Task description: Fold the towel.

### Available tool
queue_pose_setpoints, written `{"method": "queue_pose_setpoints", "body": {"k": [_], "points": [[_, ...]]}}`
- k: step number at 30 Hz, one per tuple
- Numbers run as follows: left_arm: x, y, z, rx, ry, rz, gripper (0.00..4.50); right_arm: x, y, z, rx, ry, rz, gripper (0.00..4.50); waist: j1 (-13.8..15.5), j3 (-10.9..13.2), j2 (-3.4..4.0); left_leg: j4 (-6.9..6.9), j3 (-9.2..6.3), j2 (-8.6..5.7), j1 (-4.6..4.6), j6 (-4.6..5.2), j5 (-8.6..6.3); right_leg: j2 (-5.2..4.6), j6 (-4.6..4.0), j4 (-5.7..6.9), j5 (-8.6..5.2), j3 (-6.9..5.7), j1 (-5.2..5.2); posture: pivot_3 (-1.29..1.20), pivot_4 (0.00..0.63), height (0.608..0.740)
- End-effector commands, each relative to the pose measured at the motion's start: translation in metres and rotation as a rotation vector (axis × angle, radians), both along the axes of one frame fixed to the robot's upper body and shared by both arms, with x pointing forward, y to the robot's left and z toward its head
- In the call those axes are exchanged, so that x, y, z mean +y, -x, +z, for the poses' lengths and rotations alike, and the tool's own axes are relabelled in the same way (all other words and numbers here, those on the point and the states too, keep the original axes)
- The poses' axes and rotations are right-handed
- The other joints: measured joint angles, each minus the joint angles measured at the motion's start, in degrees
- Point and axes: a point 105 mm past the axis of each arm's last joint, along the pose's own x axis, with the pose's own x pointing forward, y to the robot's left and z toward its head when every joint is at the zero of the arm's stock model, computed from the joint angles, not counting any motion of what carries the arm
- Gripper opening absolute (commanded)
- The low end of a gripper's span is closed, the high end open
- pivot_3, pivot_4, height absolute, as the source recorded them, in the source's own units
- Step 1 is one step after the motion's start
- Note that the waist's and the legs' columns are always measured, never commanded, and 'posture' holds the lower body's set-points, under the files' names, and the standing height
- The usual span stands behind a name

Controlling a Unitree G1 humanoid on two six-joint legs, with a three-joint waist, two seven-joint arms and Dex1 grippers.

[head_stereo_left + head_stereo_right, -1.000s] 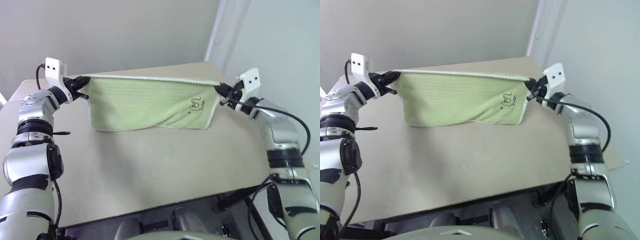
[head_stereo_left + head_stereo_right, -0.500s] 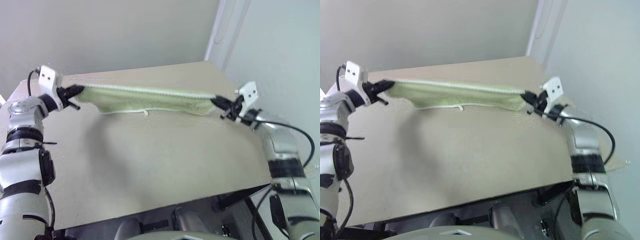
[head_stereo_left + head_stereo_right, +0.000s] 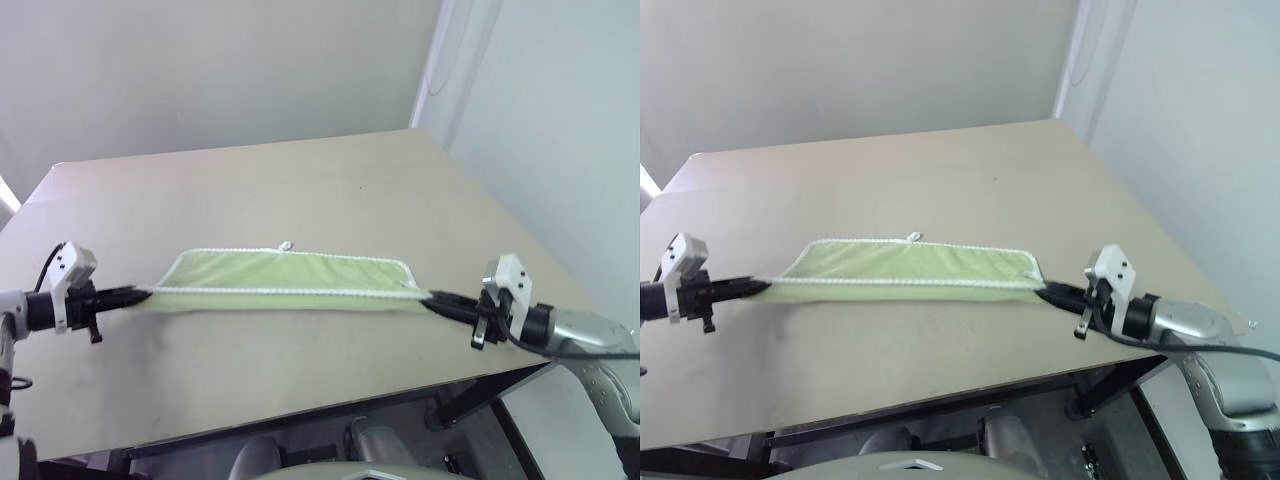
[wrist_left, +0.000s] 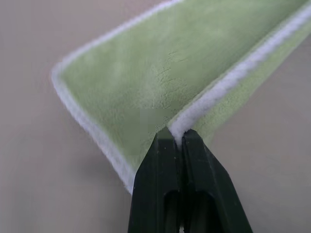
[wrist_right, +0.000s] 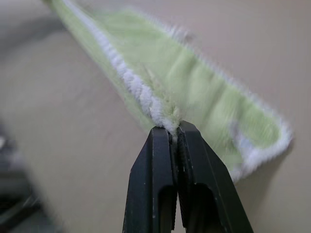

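The left tool (image 3: 135, 294) and right tool (image 3: 432, 298) each pinch a towel (image 3: 285, 278) corner, at 9 and 3 o'clock. Uneven release onto the counter (image 3: 300, 190) risks a skewed fold.

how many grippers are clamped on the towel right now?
2. The left gripper is shut on the near left corner of the light-green terry towel with white corded edging; the right gripper is shut on its near right corner. The towel's far edge lies on the beige table.

Silver arms, black cables, white-block wrists, black pincer (image 3: 137, 294) fingers.
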Motion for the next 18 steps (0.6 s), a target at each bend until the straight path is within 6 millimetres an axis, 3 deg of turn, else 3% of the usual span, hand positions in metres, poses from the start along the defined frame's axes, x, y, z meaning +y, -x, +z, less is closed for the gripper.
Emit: {"method": "queue_pose_setpoints", "body": {"k": [1, 4, 6, 12, 18], "points": [[0.002, 0.006, 0.019, -0.033, -0.014, -0.015, 0.00, -0.002, 0.012, 0.012, -0.022, 0.013, 0.048, 0.04, -0.1, 0.1, -0.01, -0.02, 0.03, 0.01, 0.07, -0.02, -0.01, 0.00, -0.01, -0.02, -0.01, 0.00, 0.03, 0.00, 0.000, 0.740], [0.002, 0.011, 0.019, -0.018, -0.015, -0.017, 0.00, -0.003, 0.022, 0.007, 0.012, 0.030, 0.085, 0.04, -0.2, 0.1, 0.01, -0.08, 0.18, 0.09, 0.17, -0.05, -0.03, -0.04, 0.00, -0.20, -0.01, -0.03, 0.06, 0.00, 0.000, 0.740], [0.003, 0.006, 0.017, -0.021, -0.016, -0.002, 0.00, -0.004, 0.017, 0.004, 0.007, 0.034, 0.073, 0.04, -0.3, 0.1, 0.08, -0.18, 0.27, 0.41, 0.17, -0.08, -0.05, -0.03, 0.00, -0.76, -0.01, -0.34, 0.15, 0.00, 0.000, 0.740], [-0.007, -0.017, 0.009, -0.043, 0.003, 0.014, 0.00, -0.002, -0.017, -0.004, -0.021, 0.013, -0.015, 0.04, -0.3, 0.1, 0.07, -0.30, 0.67, 1.00, 0.13, -0.22, -0.13, -0.08, -0.02, -1.77, 0.03, -0.91, 0.28, 0.00, 0.000, 0.740], [-0.009, -0.042, -0.002, -0.048, -0.013, 0.064, 0.00, -0.001, -0.044, -0.019, -0.025, 0.025, -0.106, 0.04, -0.1, 0.1, -0.02, -0.34, 0.77, 0.86, 0.18, -0.16, -0.21, -0.09, -0.06, -1.51, 0.09, -0.77, 0.26, 0.00, 0.000, 0.740]]}}
